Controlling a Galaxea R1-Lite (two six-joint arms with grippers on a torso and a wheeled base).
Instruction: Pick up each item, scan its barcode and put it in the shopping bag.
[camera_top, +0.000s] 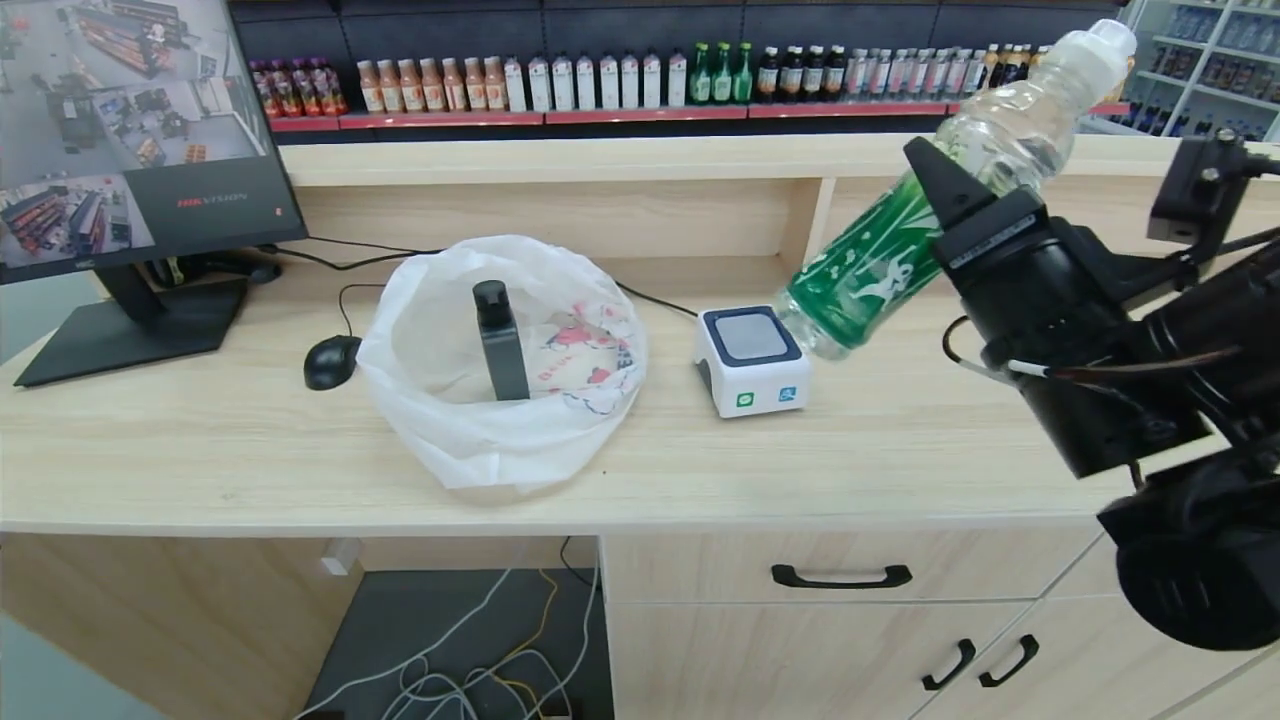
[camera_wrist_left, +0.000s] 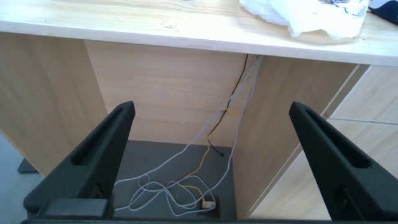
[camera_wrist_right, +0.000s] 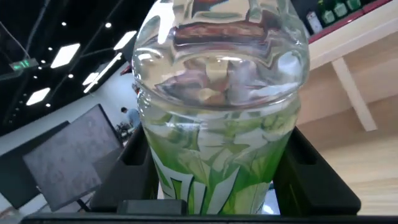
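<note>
My right gripper (camera_top: 945, 215) is shut on a clear bottle with a green label (camera_top: 880, 265), held tilted with its base just above the right edge of the white barcode scanner (camera_top: 750, 360). In the right wrist view the bottle (camera_wrist_right: 221, 118) sits between the fingers. The white shopping bag (camera_top: 500, 360) stands open left of the scanner, with a dark upright bottle (camera_top: 500, 340) inside. My left gripper (camera_wrist_left: 211, 162) is open below the counter's front edge (camera_wrist_left: 186, 37), facing the knee space with loose cables (camera_wrist_left: 180, 180).
A monitor (camera_top: 130, 130) on a black stand occupies the counter's back left, and a black mouse (camera_top: 330, 362) lies left of the bag. Drawers with black handles (camera_top: 840, 577) are below the counter. Shelves of bottles (camera_top: 640, 80) line the back wall.
</note>
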